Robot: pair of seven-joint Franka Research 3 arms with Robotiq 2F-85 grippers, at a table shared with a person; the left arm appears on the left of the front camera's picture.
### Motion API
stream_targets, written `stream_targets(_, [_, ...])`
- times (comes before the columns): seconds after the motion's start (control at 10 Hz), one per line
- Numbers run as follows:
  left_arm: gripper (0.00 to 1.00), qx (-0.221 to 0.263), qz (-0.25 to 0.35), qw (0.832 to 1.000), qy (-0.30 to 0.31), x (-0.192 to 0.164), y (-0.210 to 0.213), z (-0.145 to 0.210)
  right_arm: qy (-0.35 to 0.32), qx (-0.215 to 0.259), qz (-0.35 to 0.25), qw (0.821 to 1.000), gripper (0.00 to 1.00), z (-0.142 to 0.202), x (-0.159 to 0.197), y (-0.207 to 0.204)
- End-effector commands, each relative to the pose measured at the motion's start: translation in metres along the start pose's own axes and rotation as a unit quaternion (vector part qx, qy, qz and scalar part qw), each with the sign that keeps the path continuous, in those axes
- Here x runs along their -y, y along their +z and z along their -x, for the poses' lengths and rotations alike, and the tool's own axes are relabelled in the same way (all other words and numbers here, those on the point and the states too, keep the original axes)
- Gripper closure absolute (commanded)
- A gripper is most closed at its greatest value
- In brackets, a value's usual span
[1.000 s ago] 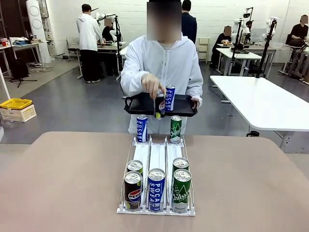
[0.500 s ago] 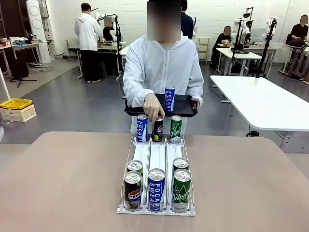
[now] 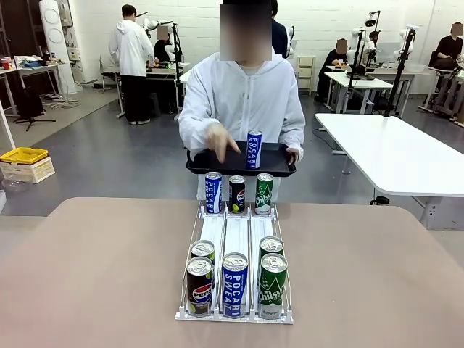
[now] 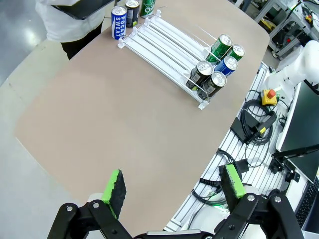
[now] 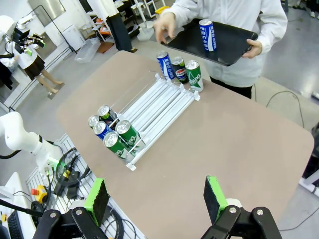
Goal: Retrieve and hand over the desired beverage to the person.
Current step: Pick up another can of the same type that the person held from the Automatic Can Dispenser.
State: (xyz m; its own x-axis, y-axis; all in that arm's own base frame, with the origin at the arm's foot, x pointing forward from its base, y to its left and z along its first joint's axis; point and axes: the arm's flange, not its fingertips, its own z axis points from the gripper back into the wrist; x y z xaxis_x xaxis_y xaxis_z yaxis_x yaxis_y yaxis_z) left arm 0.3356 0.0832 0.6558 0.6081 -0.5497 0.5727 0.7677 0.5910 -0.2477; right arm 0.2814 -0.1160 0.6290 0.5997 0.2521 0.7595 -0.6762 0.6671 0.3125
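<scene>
person (image 3: 243, 101) holding tray (image 3: 274, 159), one can (image 3: 254, 149) upright on it

Person's free hand (image 3: 220, 139) has released the dark can (image 3: 237, 194), which now stands alone at the far end of the rack (image 3: 236, 232) (middle lane, between blue can (image 3: 213, 193) and green can (image 3: 264, 193)). The hand is back up over the tray (image 3: 272, 161).
</scene>
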Motion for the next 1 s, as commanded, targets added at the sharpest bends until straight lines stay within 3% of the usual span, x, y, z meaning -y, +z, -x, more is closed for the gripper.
stream_targets(0.0, [0.00, 0.000, 0.002, 1.000, -0.010, -0.001, 0.001, 0.002, 0.006, 0.013, -0.015, 1.000, 0.00, -0.002, 0.001, -0.001])
stream_targets(0.6, [0.00, 0.000, 0.000, 1.000, 0.000, 0.000, 0.000, 0.000, 0.006, 0.013, -0.015, 1.000, 0.00, -0.002, 0.001, -0.001])
stream_targets(0.8, [0.00, -0.136, -0.044, 0.990, 0.019, 0.035, -0.042, -0.043, 0.006, 0.013, -0.015, 1.000, 0.00, -0.002, 0.001, -0.001])
stream_targets(0.9, [0.00, -0.132, -0.070, 0.988, 0.050, 0.058, -0.067, -0.068, 0.006, 0.013, -0.015, 1.000, 0.00, -0.002, 0.001, -0.001])
